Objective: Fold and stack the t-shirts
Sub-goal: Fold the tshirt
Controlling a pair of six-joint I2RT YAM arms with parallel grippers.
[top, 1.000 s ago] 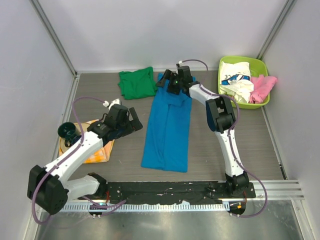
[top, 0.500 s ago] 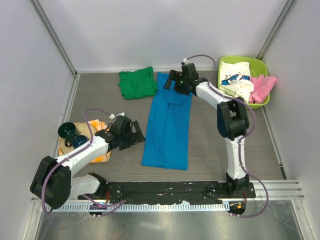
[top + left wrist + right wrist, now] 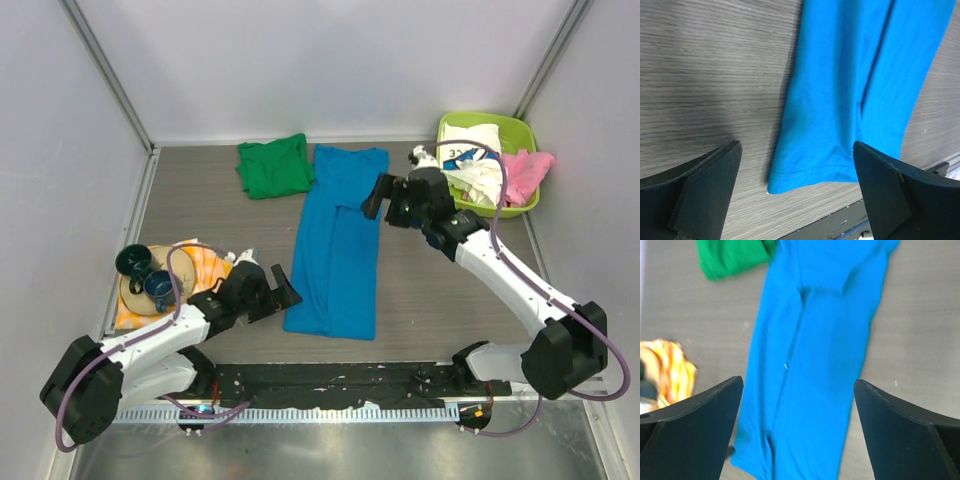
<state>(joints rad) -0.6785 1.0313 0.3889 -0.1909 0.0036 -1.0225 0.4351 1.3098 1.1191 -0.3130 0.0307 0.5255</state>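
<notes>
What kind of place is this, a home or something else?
Probably a robotics test cell, not a home. Plain white panels in metal framing enclose the table, the left arm and right arm are bolted to a black rail at its near edge, and a blue t-shirt lies partly folded as practice material.

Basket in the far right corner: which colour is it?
Lime green basket; top external view shows it best.

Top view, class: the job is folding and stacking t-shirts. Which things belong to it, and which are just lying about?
Belongs to the job: blue t-shirt, green t-shirt, white printed t-shirt, pink t-shirt.

Just lying about: orange-yellow checked cloth, dark teal cups, green basket, which only holds two of the shirts.
</notes>
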